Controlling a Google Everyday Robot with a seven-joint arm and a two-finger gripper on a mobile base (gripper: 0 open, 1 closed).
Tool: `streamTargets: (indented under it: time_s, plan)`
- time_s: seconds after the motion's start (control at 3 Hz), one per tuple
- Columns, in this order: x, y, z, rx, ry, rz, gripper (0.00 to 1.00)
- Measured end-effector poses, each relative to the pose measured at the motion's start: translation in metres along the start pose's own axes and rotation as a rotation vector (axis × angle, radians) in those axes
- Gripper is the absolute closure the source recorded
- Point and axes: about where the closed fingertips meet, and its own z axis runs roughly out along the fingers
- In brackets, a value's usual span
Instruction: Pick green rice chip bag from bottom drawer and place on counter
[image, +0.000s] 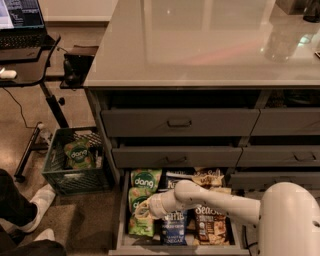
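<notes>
The bottom drawer (122, 220) is pulled open at the foot of the cabinet. Along its left side lie light green rice chip bags with dark "dang" badges, the rear one (145, 180) in full view and others below it (140, 225) partly covered. My white arm reaches in from the lower right, and my gripper (141, 210) is down on the middle green bag on the drawer's left side. The glossy grey-beige counter (200, 42) spans the top of the cabinet above.
Blue Kettle bags (173, 226) and a brown Sea Salt bag (210, 223) fill the drawer's middle and right. Closed drawers with bar handles (179, 122) sit above. A green crate (75, 162) holding another dang bag stands on the floor at left, beside a black desk (27, 60) and a person's feet (30, 212).
</notes>
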Motion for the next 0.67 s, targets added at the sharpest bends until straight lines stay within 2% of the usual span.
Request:
streamTargets:
  time_s: [0.33, 0.67]
  plan:
    - [0.008, 0.000, 0.007, 0.013, 0.008, 0.022, 0.34]
    - [0.028, -0.003, 0.020, 0.060, 0.023, 0.084, 0.12]
